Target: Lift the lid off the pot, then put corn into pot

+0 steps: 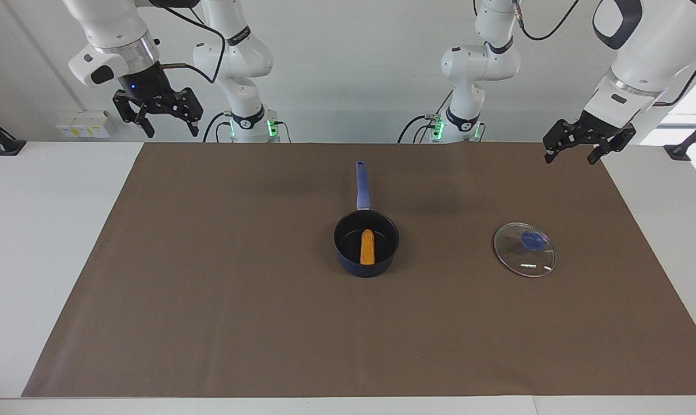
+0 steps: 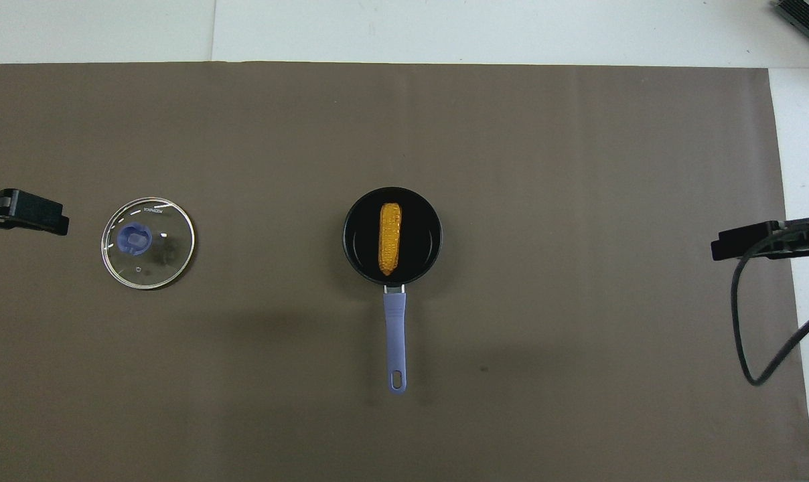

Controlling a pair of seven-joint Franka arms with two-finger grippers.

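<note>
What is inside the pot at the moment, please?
The corn lies alone on the black floor of the open pot, in line with the handle. The floor directly under the cob is hidden. The lid lies apart on the mat.

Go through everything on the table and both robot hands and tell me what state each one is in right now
Pot: uncovered, upright on the brown mat, handle toward the robots.
Corn: lying inside the pot.
Lid: off, flat on the mat, knob up, toward the left arm's end.
Left gripper: raised, jaws open, empty.
Right gripper: raised, jaws open, empty.
</note>
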